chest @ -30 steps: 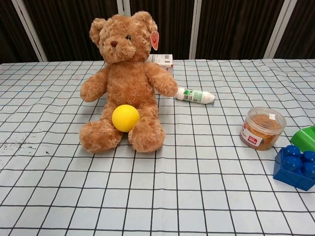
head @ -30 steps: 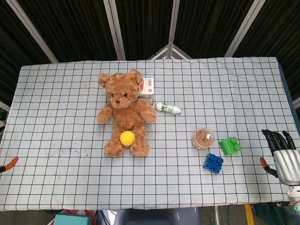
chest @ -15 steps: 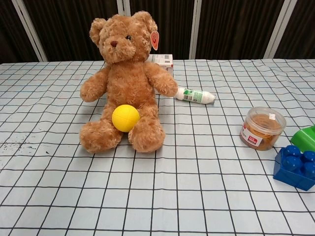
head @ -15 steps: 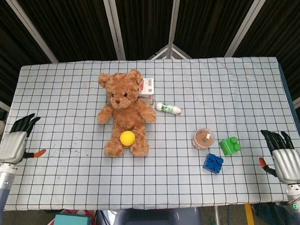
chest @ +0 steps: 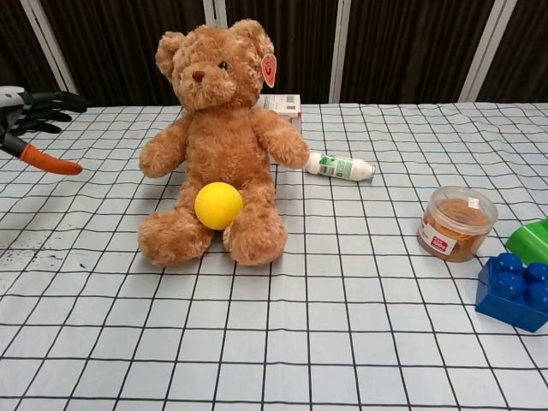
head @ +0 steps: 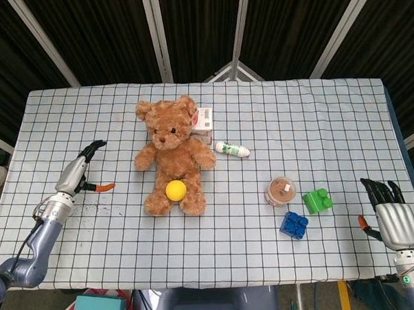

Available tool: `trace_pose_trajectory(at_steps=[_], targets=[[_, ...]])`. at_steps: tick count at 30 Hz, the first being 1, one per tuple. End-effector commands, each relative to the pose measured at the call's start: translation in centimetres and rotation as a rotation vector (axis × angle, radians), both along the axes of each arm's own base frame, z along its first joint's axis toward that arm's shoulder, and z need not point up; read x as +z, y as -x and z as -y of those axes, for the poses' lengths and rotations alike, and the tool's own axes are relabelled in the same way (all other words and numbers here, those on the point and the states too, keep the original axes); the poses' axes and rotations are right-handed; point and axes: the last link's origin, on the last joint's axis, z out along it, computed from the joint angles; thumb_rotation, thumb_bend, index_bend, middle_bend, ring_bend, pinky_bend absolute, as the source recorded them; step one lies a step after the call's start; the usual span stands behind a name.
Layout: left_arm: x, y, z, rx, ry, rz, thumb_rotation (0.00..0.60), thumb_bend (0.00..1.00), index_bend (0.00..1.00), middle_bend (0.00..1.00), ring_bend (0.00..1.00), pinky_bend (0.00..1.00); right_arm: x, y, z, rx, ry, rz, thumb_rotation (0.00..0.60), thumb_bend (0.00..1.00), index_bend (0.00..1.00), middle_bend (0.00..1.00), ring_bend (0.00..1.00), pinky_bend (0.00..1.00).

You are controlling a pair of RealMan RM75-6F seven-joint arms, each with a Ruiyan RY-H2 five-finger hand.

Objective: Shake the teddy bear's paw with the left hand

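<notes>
- While the teddy bear sits upright mid-table with a yellow ball in its lap, its nearer paw juts sideways toward your left hand.
- Your left hand hovers just beside that paw, fingers spread, holding nothing; a second ago it was off the table edge.
- Your right hand rests far off, fingers apart and holding nothing, unchanged.
</notes>
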Motion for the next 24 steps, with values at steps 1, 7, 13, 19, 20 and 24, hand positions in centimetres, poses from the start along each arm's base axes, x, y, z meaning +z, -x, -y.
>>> trace_pose_trajectory(at_steps=[1,7,13,19,20,24], targets=[[-1.5,-2.4,-0.9,0.018,0.092,0.154,0.6,0.12,0.09,0.05,0.0,0.06,-0.1,0.0,0.0,0.001,-0.004,0.001,0.6,0.37,0.01,0.14,0.13,0.06],[-2.9,-4.2,-1.9,0.057,0.155,0.287,0.6,0.12,0.09,0.1,0.0,0.06,-0.1,0.0,0.0,-0.001,-0.008,0.0,0.6,0.37,0.01,0.14,0.13,0.06],[-3.8,-4.7,-3.0,0.073,0.156,0.31,0.6,0.12,0.1,0.12,0.0,0.06,-0.2,0.1,0.1,-0.007,-0.012,0.001,0.6,0.37,0.01,0.14,0.13,0.06],[-4.8,-4.4,-3.4,0.119,0.125,0.367,0.6,0.12,0.11,0.14,0.0,0.06,0.0,0.2,0.0,-0.009,-0.007,0.009,0.6,0.37,0.01,0.14,0.13,0.06],[-4.8,-4.2,-3.4,0.125,0.119,0.373,0.6,0.12,0.12,0.14,0.0,0.06,0.0,0.2,0.0,-0.009,-0.007,0.009,0.6,0.37,0.01,0.14,0.13,0.06],[-5.3,-3.4,-3.8,0.159,0.098,0.376,0.6,0.12,0.13,0.15,0.0,0.06,0.0,0.1,0.0,-0.009,-0.009,0.011,0.6,0.37,0.01,0.14,0.13,0.06]])
